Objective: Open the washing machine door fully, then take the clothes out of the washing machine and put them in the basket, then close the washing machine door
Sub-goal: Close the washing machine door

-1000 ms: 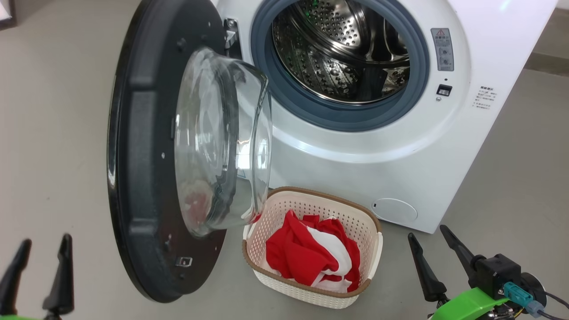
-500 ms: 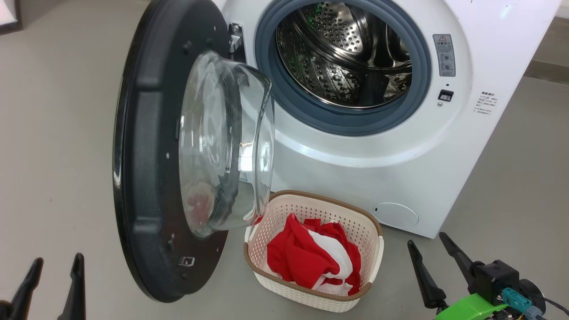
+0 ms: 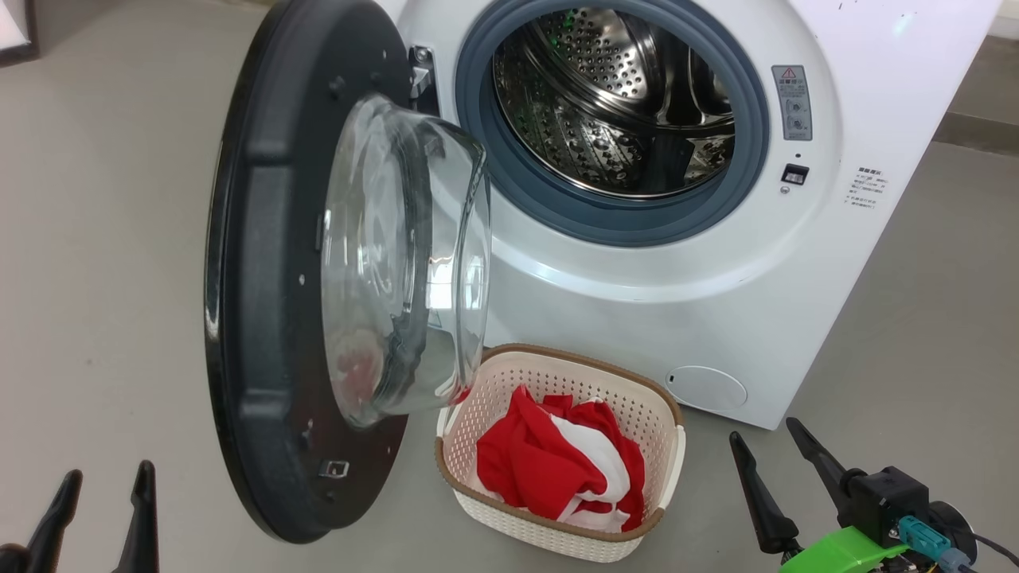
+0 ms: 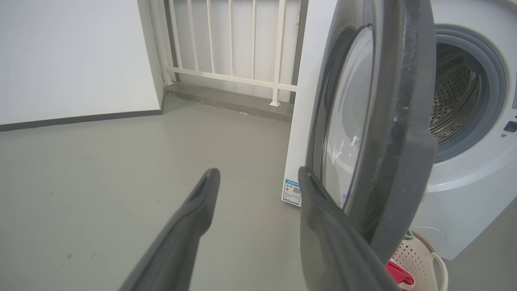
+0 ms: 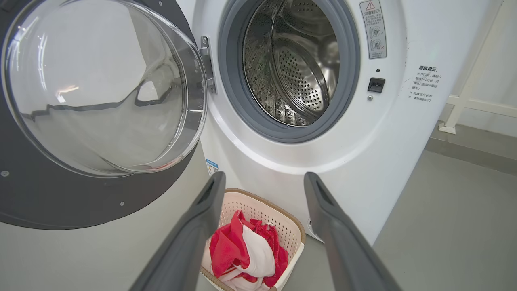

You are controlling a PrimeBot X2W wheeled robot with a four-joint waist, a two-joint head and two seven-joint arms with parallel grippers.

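**Only the door is left, and the basket is close under it**

The clothes [image 3: 557, 469] lie in the basket [image 3: 677, 446], which is on the floor just in front of the washing machine [image 3: 700, 302]. The drum looks empty. The door [image 3: 263, 318] hangs wide open, with its glass bowl over the basket's corner. I cannot tell if there is a gap between them. If not, the closing door may catch the rim and drag or tip the basket. A push on the glossy face may also slip. The left gripper [image 3: 110, 471] and the right gripper [image 3: 763, 430] are both spread wide, holding and touching nothing.
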